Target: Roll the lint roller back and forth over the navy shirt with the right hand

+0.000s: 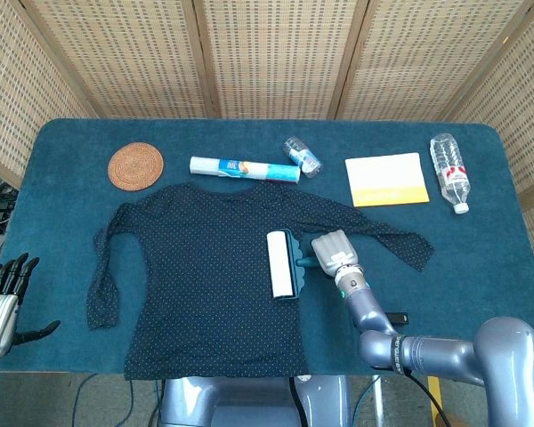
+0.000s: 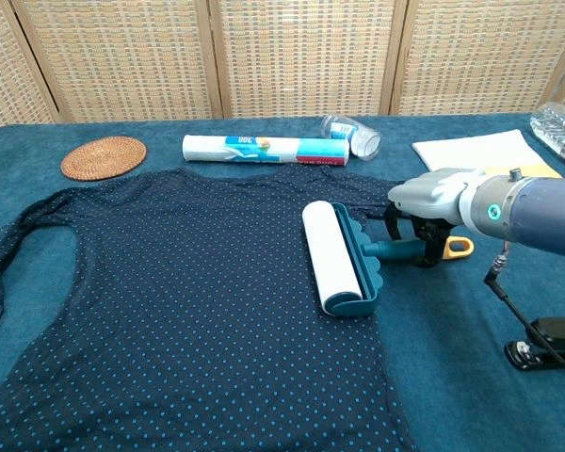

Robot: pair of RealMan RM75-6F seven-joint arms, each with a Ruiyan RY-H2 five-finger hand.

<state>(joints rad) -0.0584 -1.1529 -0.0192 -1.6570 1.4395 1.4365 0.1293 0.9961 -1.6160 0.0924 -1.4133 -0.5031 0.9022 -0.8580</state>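
Note:
The navy dotted shirt (image 1: 205,276) (image 2: 188,311) lies flat across the middle of the table. On its right edge rests the lint roller (image 1: 282,264) (image 2: 337,256), white drum to the left, teal handle (image 2: 394,250) with an orange end loop pointing right. My right hand (image 1: 332,251) (image 2: 431,198) sits low over that handle, fingers curled down around it on both sides. My left hand (image 1: 4,294) hangs off the table's near left corner, fingers spread, holding nothing.
Behind the shirt lie a woven coaster (image 1: 135,165), a white rolled pack (image 1: 244,168), a small toppled clear bottle (image 1: 303,157), a white-and-yellow pad (image 1: 385,179) and a water bottle (image 1: 449,172). A small black object (image 2: 546,341) lies near my right forearm.

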